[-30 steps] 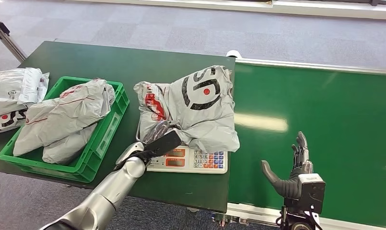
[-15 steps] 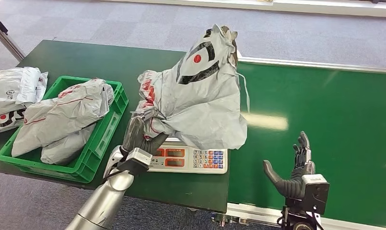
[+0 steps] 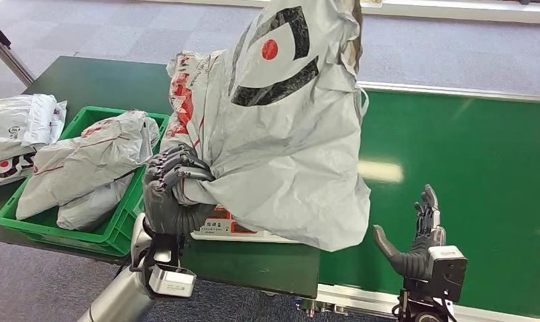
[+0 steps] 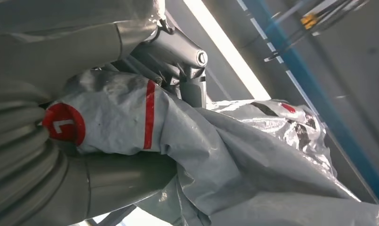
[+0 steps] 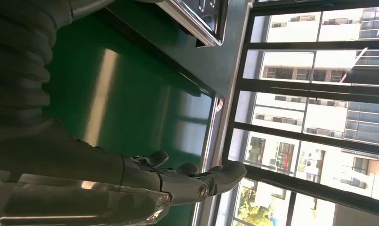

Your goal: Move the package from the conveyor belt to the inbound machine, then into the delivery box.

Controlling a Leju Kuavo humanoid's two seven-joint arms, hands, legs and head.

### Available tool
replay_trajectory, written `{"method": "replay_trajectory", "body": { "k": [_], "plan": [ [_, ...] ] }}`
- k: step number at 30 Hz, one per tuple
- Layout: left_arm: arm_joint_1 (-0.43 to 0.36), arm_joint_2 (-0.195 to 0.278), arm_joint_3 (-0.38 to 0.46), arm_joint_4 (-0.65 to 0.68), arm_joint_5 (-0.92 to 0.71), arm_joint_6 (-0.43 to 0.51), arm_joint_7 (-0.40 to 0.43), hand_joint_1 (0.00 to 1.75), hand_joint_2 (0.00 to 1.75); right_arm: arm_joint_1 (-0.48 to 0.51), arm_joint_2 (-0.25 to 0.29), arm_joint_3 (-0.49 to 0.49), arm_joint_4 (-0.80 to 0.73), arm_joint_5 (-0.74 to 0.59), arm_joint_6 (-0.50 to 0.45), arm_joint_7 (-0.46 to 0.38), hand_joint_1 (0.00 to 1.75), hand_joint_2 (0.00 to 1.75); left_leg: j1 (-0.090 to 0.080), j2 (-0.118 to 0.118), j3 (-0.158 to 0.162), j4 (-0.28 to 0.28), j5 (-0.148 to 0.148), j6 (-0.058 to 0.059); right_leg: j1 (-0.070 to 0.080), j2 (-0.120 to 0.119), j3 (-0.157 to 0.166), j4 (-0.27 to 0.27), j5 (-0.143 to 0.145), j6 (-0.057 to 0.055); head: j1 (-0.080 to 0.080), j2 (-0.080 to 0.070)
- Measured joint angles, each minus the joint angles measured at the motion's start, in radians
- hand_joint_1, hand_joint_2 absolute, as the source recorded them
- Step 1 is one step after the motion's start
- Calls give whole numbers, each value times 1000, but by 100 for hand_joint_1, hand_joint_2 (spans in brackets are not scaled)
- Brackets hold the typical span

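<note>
Above the white electronic scale [image 3: 217, 225] hangs the crumpled grey plastic mailer package [image 3: 280, 127] — its lower corner bunched in the left hand [image 3: 173, 191], fingers wrapped tight. The green plastic crate [image 3: 143, 201] sits just beside. Over the green conveyor belt [image 3: 468, 168], the right hand [image 3: 414, 245] is spread — empty.

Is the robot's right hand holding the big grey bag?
No, the right hand is bare and open above the green conveyor belt; the left hand grips the grey package.

The package [image 3: 280, 127] is crinkled glossy grey plastic film; the conveyor belt [image 3: 455, 168] is smooth, faintly shiny green.
</note>
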Motion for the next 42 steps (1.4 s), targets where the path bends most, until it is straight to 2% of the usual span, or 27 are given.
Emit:
{"method": "replay_trajectory", "body": {
  "k": [4, 8, 12, 16, 19, 26, 31, 35, 39, 42],
  "plan": [
    [11, 16, -19, -76, -117, 23, 0, 175, 175, 5, -1, -5, -4, 0, -1, 0, 0, 175, 0, 0, 0, 0, 0, 0, 0, 0, 0, 0, 0, 0, 0, 0],
    [46, 16, 26, -130, -268, 55, 12, 175, 175, 19, 0, -13, -19, 0, -1, 1, 0, 175, 0, 0, 0, 0, 0, 0, 0, 0, 0, 0, 0, 0, 0, 0],
    [91, 11, 140, -142, -296, 69, 48, 175, 175, 46, 3, -22, -44, 10, -2, 4, 0, 175, 0, 0, 0, 0, 0, 0, 0, 0, 0, 0, 0, 0, 0, 0],
    [135, 2, 301, -135, -282, 63, 90, 175, 175, 70, 11, -31, -68, 25, -4, 10, 0, 175, 0, 1, 0, 0, 0, 0, 0, 1, 0, 0, 0, 0, 0, 0],
    [158, -4, 401, -125, -269, 57, 90, 175, 175, 83, 17, -35, -82, 29, -7, 11, 0, 175, 0, 1, 0, 0, 0, 0, 0, 1, 0, 0, 0, 0, 0, 0],
    [181, -25, 482, -121, -279, 51, 88, 175, 175, 87, 27, -44, -94, 30, -8, 12, 0, 175, 0, 1, 0, 0, 0, 0, 0, 1, 0, 0, 0, 0, 0, 0],
    [195, -33, 549, -112, -289, 35, 163, 175, 175, 97, 31, -47, -106, 39, -8, 13, 0, 175, 0, 1, 0, 0, 0, 0, 0, 2, 0, 0, 0, 0, 0, 0],
    [214, -56, 688, -91, -205, 8, 211, 175, 175, 107, 42, -55, -115, 60, -8, 17, 0, 175, 1, 2, 0, -1, -1, -1, 1, 3, -1, 0, 0, -1, 0, 0],
    [223, -86, 836, -59, -130, 0, 213, 175, 175, 109, 52, -61, -116, 69, -8, 19, 0, 175, 2, 2, 0, -1, -1, -1, 2, 4, -1, 0, -1, -1, 0, 0],
    [221, -101, 914, -30, -66, -21, 212, 175, 175, 109, 56, -62, -116, 72, -8, 19, 0, 175, 2, 2, 0, -1, -1, -1, 2, 4, -1, 0, -1, -1, 0, 0]
  ]
}}
